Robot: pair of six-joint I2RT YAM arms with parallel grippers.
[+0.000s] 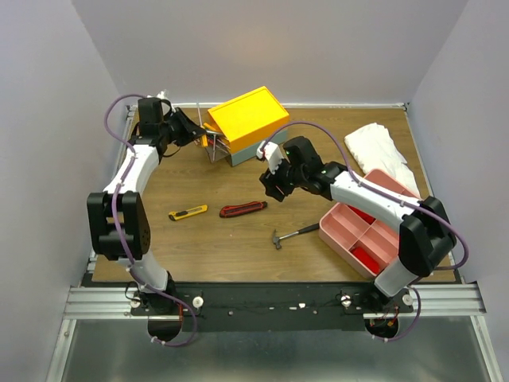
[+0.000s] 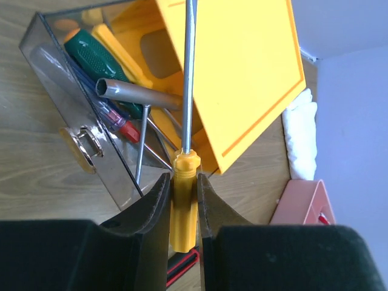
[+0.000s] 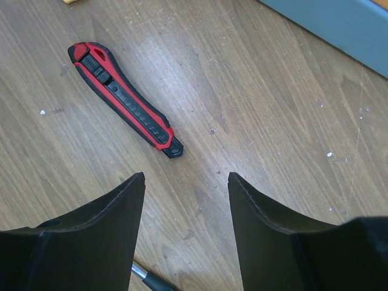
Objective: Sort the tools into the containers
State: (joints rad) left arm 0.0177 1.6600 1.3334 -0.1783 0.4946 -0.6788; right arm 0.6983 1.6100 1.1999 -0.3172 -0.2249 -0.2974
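Observation:
My left gripper (image 2: 182,179) is shut on an orange-yellow screwdriver handle (image 2: 183,209); its steel shaft points up across the box's yellow top (image 2: 248,73). It hovers by the pulled-out clear drawer (image 2: 73,115), which holds a green-handled screwdriver (image 2: 97,60), a silver wrench (image 2: 139,94) and a red-handled screwdriver (image 2: 121,126). My right gripper (image 3: 187,176) is open and empty above the table, just right of the red utility knife (image 3: 124,100). In the top view the left gripper (image 1: 203,137) is at the yellow box (image 1: 246,118), and the right gripper (image 1: 273,189) is above the red knife (image 1: 242,209). The yellow knife (image 1: 188,212) and mini hammer (image 1: 294,234) lie on the table.
A pink divided tray (image 1: 350,231) stands at the front right. A white cloth (image 1: 382,151) lies at the back right. The box's grey base (image 3: 339,24) is just beyond the right gripper. The hammer's handle end (image 3: 148,280) shows below the right fingers.

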